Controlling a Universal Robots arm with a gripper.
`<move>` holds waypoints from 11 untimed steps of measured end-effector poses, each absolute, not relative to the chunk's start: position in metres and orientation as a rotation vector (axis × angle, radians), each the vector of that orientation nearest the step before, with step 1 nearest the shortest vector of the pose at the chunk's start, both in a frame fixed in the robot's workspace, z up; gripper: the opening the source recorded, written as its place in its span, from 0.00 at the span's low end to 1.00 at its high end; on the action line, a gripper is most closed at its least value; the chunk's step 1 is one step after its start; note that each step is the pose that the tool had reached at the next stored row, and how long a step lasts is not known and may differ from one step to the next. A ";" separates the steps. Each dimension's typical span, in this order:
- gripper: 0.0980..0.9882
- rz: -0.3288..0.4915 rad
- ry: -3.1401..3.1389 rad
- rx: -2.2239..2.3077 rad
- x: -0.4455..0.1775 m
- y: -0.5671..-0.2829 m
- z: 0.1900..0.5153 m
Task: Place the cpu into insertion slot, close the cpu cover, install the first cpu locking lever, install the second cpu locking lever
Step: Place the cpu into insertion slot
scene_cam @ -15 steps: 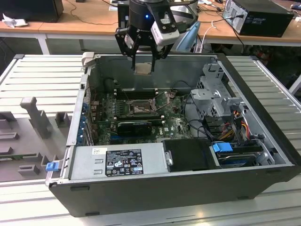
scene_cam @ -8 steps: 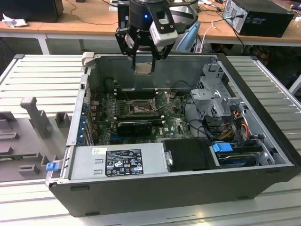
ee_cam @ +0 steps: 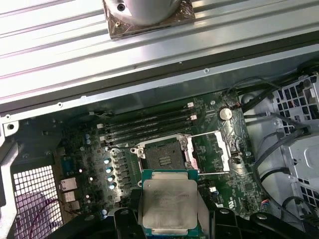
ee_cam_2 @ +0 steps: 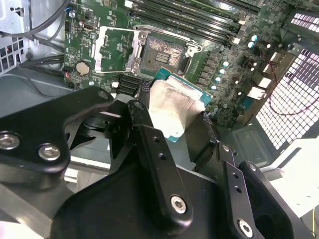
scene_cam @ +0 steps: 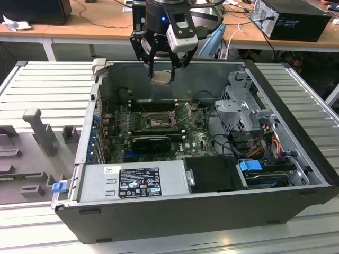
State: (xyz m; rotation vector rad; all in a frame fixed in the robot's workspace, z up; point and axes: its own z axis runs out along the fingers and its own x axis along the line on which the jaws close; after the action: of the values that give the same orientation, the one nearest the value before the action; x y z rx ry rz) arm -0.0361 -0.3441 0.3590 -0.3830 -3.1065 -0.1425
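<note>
My gripper (scene_cam: 162,73) hangs above the open computer case, shut on the cpu (scene_cam: 161,78), a thin square chip with a pale metal top. Both wrist views show the cpu (ee_cam_2: 174,107) (ee_cam: 169,201) held flat by two opposite edges between the black fingers (ee_cam_2: 142,117). Well below it, on the green motherboard, the insertion slot (scene_cam: 158,123) (ee_cam_2: 162,52) (ee_cam: 162,154) lies bare with its contacts showing. The cpu cover (ee_cam_2: 117,47) (ee_cam: 212,149) is swung open to one side of the slot. The cpu hovers a little off to the side of the slot, not touching it.
Long black memory slots (ee_cam: 149,127) run along the slot's far side, and a coin cell (ee_cam: 226,113) sits near the cover. A black card (scene_cam: 151,143), the power supply (scene_cam: 132,182), a drive cage (scene_cam: 243,111) and cables (scene_cam: 267,135) crowd the case. Its walls (scene_cam: 175,66) surround the board.
</note>
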 end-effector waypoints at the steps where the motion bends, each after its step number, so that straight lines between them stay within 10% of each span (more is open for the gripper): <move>1: 0.48 -0.143 -3.106 -0.389 -0.036 -0.344 0.359; 11: 0.48 -0.143 -3.096 -0.481 -0.036 -0.344 0.358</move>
State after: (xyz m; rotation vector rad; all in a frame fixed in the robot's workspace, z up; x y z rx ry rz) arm -0.0361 -0.3441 0.3584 -0.4809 -3.0958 -0.1432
